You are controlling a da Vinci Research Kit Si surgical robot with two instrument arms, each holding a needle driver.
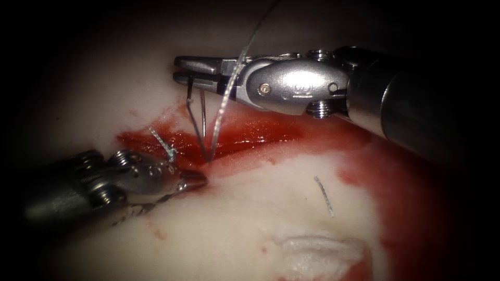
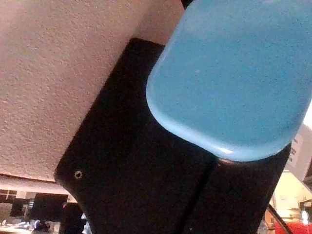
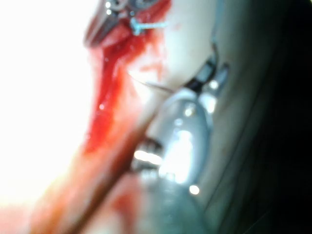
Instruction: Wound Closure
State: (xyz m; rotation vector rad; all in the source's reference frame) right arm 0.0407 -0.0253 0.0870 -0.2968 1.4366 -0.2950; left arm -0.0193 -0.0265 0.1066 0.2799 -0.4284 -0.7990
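Gaping along the tissue [image 1: 250,218], the cut [image 1: 229,139] is running from lower left to upper right, lined with red fluid [image 1: 260,130]. The needle [image 1: 195,117] is hanging beneath the right gripper [image 1: 194,71], its long axis dropping steeply from the jaws toward the cut. The jaws are closing on its upper end, and its lower end is reaching the cut near the middle; I cannot tell whether the tip is lying in the tissue or just touching it. The thread [image 1: 229,93] is crossing over the right gripper and running down to the same spot in the cut, with 1 thinner strand beside the needle.

The left gripper [image 1: 192,179] is lying low on the left side of the cut, its tip just beside the place where needle and thread are meeting the tissue. Its jaws are looking closed, and I cannot tell whether they are holding anything. It is judged the nearer tool to the needle's lower end, which lies up and to the right of its tip.

1 cut end of thread [image 1: 164,143] is standing just above the left gripper. Another loose thread piece [image 1: 324,195] is lying on the tissue well apart, right of the cut.

In the right wrist view, the right gripper [image 3: 210,78] is sitting beside the fluid-lined cut [image 3: 109,92].
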